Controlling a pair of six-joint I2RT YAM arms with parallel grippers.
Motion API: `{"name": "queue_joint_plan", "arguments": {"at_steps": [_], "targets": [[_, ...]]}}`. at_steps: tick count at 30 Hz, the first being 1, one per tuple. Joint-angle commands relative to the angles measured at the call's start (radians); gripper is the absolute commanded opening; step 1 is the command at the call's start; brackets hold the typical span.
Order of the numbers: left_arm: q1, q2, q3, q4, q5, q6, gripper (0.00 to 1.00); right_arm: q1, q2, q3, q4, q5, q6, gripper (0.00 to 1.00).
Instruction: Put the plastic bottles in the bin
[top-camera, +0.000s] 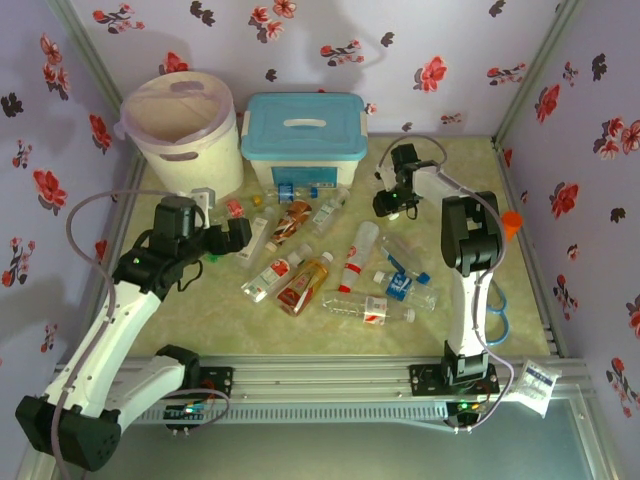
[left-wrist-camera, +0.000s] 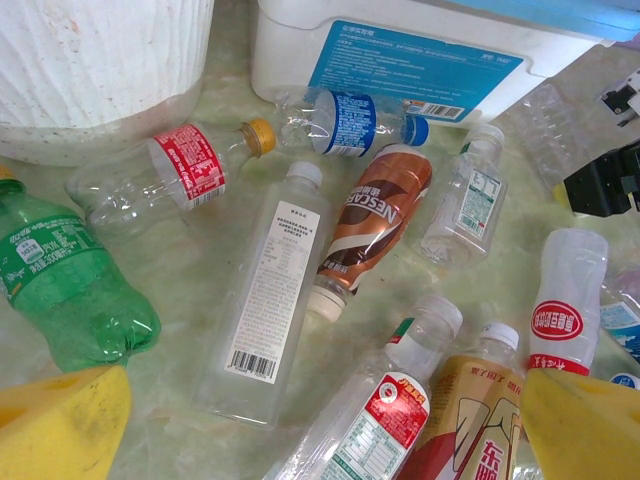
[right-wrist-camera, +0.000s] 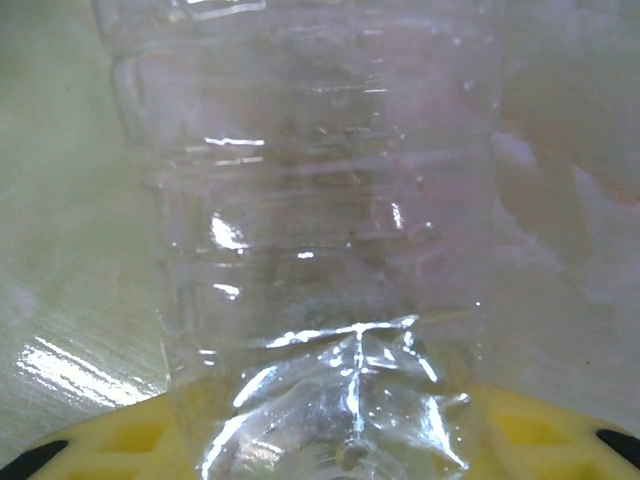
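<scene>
Right claw (right-wrist-camera: 340, 445) pinched onto a clear ribbed bottle (right-wrist-camera: 320, 200), wall crumpled between yellow fingers (right-wrist-camera: 540, 430), near the blue-lidded box (top-camera: 305, 125). Left claw (left-wrist-camera: 320, 430) spread wide, holding nothing, above the other bottles (top-camera: 303, 283) strewn on the table (top-camera: 220, 320). Bin (top-camera: 180, 135) at the far left corner, just beside the box.

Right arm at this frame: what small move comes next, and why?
Probably lift it straight up. The right pincer pinches the clear ribbed bottle, its wall dented, low at the table; the bin stands far left, past the blue-lidded box.
</scene>
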Motion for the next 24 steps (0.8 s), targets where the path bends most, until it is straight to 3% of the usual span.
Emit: {"name": "queue_joint_plan", "arguments": {"at_steps": [1, 6, 16, 24], "targets": [[-0.008, 0.006, -0.013, 0.032, 0.01, -0.017, 1.0, -0.014, -0.05, -0.014, -0.001, 0.014, -0.007, 0.5], [-0.009, 0.017, -0.011, 0.074, 0.044, -0.043, 1.0, -0.031, -0.114, -0.034, -0.026, 0.055, -0.018, 0.49], [-0.043, 0.137, -0.07, 0.508, 0.289, -0.236, 1.0, -0.011, -0.466, -0.264, 0.105, 0.022, 0.099, 0.47], [-0.185, 0.336, -0.025, 0.787, 0.341, -0.32, 1.0, 0.238, -0.737, -0.554, 0.34, 0.022, 0.276, 0.46]]}}
